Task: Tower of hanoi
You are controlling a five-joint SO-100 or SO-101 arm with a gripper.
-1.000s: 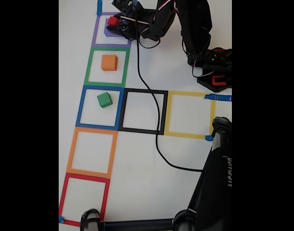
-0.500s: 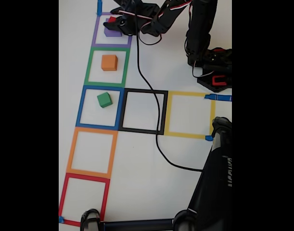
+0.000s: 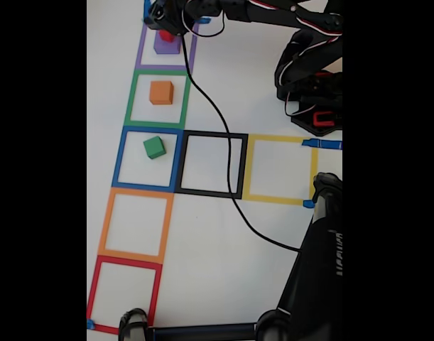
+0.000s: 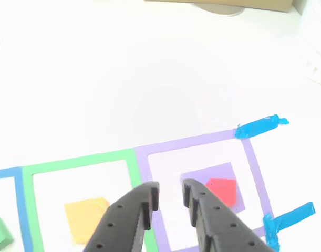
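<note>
A small red cube sits on a wider purple block inside the purple tape square at the top of the fixed view. Below it, an orange cube lies in the green square and a green cube in the blue square. My gripper hovers just above the stack. In the other view its black fingers stand slightly apart with nothing between them; the gripper is left of the red cube and over the edge of the purple block.
A black cable trails from the arm across the black square. A yellow square, an orange one and a red one hold nothing. The arm base is at right; a black stand fills the lower right.
The gripper, which was down around the red cube on the purple block, has pulled up and away toward the top. The red cube stays on the purple block.
</note>
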